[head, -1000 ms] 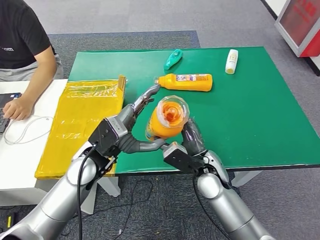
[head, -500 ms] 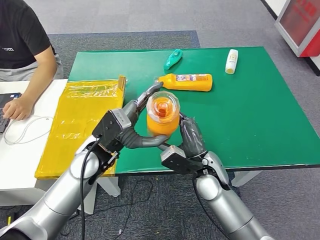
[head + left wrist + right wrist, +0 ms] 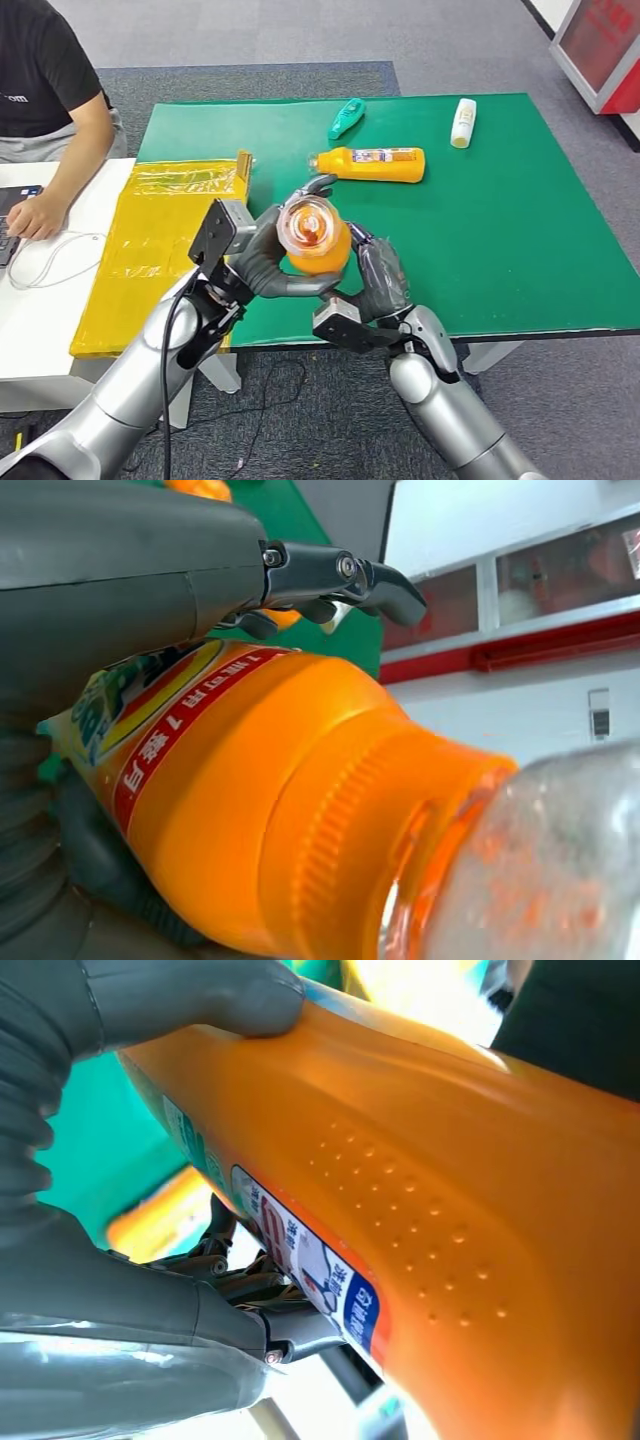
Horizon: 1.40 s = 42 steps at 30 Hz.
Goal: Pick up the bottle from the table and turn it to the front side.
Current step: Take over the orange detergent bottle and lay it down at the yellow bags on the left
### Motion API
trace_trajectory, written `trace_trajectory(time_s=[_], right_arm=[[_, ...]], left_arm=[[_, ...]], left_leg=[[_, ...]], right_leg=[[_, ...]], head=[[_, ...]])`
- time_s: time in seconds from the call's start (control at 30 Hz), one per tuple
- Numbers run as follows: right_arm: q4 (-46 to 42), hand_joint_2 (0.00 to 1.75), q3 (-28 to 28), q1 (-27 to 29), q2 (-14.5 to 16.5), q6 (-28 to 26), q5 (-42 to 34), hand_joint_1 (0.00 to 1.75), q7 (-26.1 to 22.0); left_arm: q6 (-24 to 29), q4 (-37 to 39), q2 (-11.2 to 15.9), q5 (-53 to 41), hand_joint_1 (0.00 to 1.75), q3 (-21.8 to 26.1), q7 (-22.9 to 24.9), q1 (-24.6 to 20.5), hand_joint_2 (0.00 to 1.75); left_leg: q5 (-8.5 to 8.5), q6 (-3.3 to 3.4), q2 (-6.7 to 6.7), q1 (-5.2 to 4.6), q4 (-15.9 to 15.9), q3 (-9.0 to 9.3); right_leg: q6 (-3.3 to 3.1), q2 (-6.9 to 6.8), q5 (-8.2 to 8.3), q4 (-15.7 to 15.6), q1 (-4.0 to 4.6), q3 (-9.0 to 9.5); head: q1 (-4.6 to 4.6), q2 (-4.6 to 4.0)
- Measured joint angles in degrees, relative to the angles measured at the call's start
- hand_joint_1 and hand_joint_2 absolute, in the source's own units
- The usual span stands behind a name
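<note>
An orange bottle with a clear cap is held up above the table's near edge, cap end toward me. My left hand wraps around it from the left, thumb under it and fingers over its far side. My right hand grips its body from the right. The left wrist view shows the bottle with its red and yellow label, orange neck and clear cap close up. In the right wrist view the bottle's dimpled side and label edge lie under the thumb.
On the green table lie a second orange bottle, a teal bottle and a small white bottle at the far side. A yellow bag lies on the left. A person sits at a white desk far left.
Both hands have turned the bottle and carried it slightly left and away from me; the left hand's fingers have closed around it, where a second ago they were stretched out past it.
</note>
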Motion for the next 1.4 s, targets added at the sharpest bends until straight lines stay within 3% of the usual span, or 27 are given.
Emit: trace_trajectory(time_s=[0.3,0.67,1.4], right_arm=[[0.06,1.75,0.15,-0.03,-0.36,-2.52,2.99,1.75,1.17],[0.64,1.75,0.14,-0.06,-0.56,-2.35,1.34,1.75,1.36],[2.04,1.75,0.11,-0.74,-0.66,0.80,-1.87,1.75,1.27]], left_arm=[[-0.68,1.61,-0.25,1.76,0.00,-0.14,0.87,-0.88,1.75],[-2.78,3.52,-0.05,3.10,0.00,-0.72,2.65,-2.93,1.75],[-3.91,5.34,0.84,-6.20,0.00,-4.68,-1.00,-4.98,1.75]], left_leg=[[0.00,0.00,0.00,0.00,0.00,0.00],[0.00,0.00,0.00,0.00,0.00,-0.01],[0.00,0.00,0.00,0.00,0.00,-0.03]], right_leg=[[0.00,0.00,0.00,0.00,0.00,0.00],[0.00,0.00,0.00,0.00,0.00,0.00],[0.00,0.00,0.00,0.00,0.00,-0.01]], head=[[-0.01,0.00],[-0.01,0.00],[0.00,0.00]])
